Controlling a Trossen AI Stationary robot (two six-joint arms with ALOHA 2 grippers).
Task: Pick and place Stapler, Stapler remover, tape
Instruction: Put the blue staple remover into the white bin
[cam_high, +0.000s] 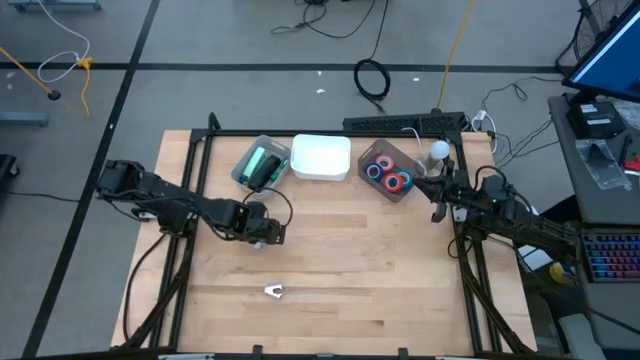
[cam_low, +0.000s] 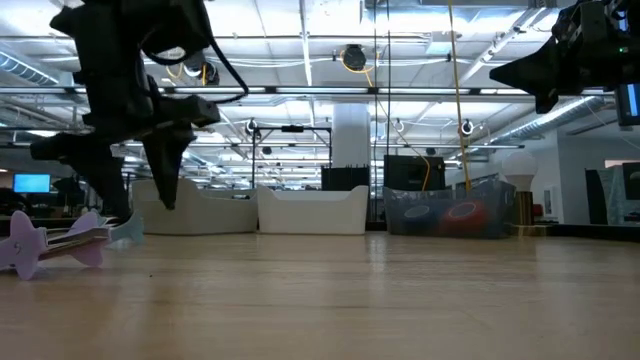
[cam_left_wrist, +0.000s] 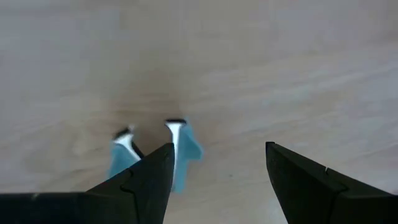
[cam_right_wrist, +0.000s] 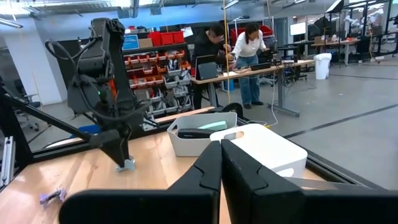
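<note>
My left gripper (cam_left_wrist: 217, 163) is open, pointing down over the left middle of the table (cam_high: 262, 234). A light blue staple remover (cam_left_wrist: 180, 149) lies on the wood beside one finger, not between the two; it also shows as a small pale bit (cam_high: 258, 245). A second, purple-white staple remover (cam_high: 273, 291) lies nearer the near edge (cam_low: 50, 243). A green stapler (cam_high: 262, 165) sits in a grey bin. Blue and red tape rolls (cam_high: 388, 175) sit in another grey bin. My right gripper (cam_right_wrist: 221, 152) is shut and waits at the table's right edge (cam_high: 440, 195). My left gripper comes at the light blue staple remover from above, with the fingers pointing down. One finger (cam_left_wrist: 146, 180) covers part of the remover. Whether that finger touches it, I cannot tell. The remover lies flat on the table.
A white bin (cam_high: 321, 157) stands between the two grey bins along the far edge. A dark frame (cam_high: 330, 133) runs round the table. Bare wood (cam_high: 370, 260) spreads across the middle and right. Two people stand at a bench in the room beyond (cam_right_wrist: 239, 43).
</note>
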